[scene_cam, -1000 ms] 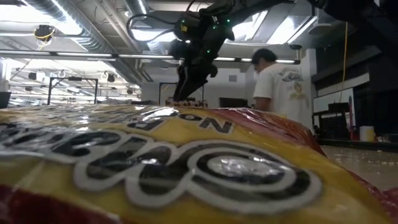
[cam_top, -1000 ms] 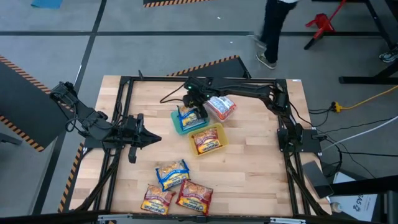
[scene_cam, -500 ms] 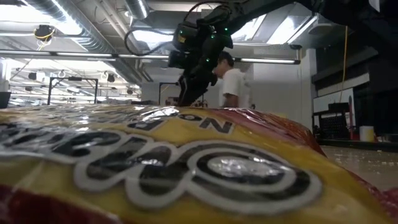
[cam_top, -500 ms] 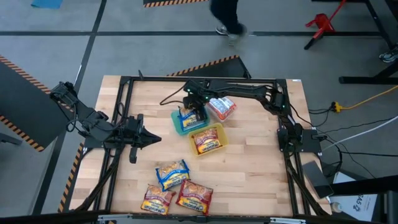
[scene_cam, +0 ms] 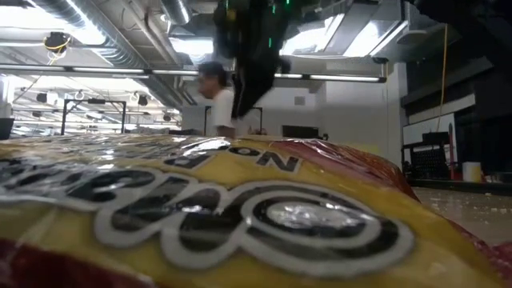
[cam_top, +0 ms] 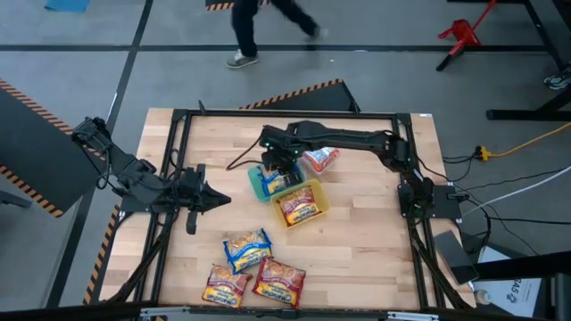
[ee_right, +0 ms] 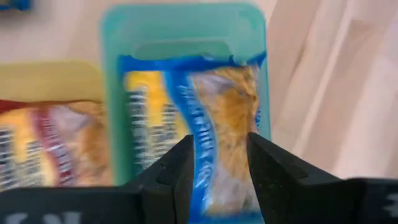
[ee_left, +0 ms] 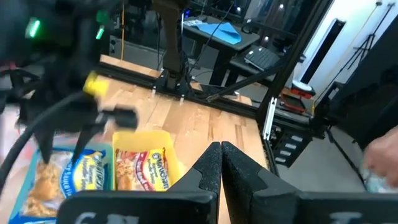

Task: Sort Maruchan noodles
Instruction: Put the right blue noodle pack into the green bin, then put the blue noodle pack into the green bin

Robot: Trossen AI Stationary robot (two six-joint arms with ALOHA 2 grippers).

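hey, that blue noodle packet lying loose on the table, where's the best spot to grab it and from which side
Probably from straight above, pinching the blue packet across its short width, one finger on each long edge. It lies flat and tilted, so turn the end effector to match. An orange packet sits close to its near corner, so grip toward the far end.
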